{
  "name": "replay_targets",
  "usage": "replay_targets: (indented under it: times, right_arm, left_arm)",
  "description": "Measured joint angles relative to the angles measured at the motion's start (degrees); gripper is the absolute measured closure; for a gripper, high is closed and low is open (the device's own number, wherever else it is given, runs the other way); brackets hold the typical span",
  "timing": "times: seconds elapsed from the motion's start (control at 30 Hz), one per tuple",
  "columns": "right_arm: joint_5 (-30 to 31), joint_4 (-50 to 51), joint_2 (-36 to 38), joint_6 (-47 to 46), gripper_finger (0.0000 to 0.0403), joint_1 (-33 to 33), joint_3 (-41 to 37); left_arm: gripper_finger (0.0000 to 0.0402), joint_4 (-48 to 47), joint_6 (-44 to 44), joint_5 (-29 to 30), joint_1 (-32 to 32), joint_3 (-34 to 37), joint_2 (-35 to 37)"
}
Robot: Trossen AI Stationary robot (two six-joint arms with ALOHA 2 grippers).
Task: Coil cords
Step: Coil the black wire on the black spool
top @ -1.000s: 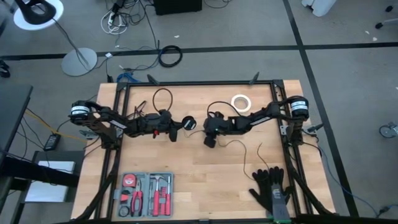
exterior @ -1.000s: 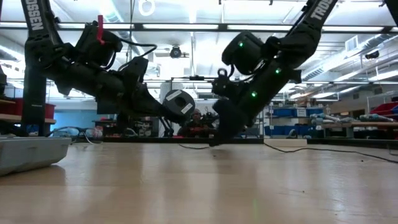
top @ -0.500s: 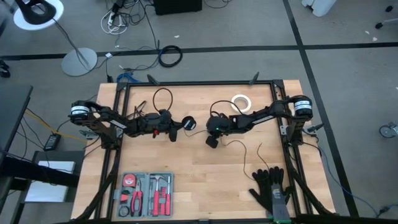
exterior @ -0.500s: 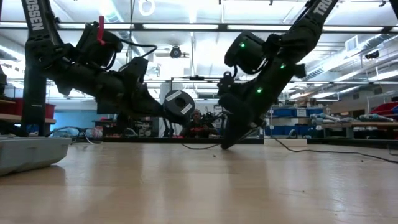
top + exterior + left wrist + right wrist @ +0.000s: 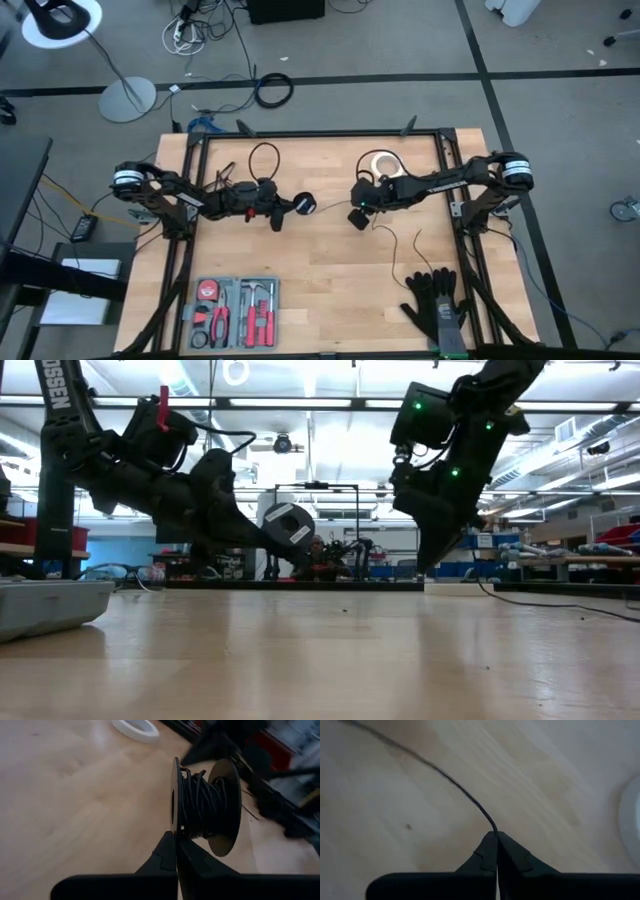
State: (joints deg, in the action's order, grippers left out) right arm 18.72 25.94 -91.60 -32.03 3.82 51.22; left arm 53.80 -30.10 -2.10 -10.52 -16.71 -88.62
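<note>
The left gripper (image 5: 176, 837) has its jaws clamped on a round spool (image 5: 202, 805) wound with black cord (image 5: 445, 775), near the middle of the bench (image 5: 320, 290). At its 3 o'clock, the right gripper (image 5: 496, 836) pinches the cord. White letters on an arm cannot be fully read.

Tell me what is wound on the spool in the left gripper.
Thin black cord fills the spool between its two discs. The core under the windings is covered. The left gripper pinches one disc's rim.
</note>
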Motion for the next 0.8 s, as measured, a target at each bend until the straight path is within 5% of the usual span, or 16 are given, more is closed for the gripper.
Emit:
replay_targets:
  times: [0.47,0.8]
  right_arm:
    - [-4.0,-10.4,5.6,0.6,0.0403,3.1,0.0]
    - [-15.1,-35.3,1.0,2.6,0.0403,4.1,1.7]
  left_arm:
    - [0.0402,-23.9,6.7,-0.6,0.4,-5.6,0.1]
    - [0.0402,-31.9,9.0,6.6,0.8,-12.9,0.0]
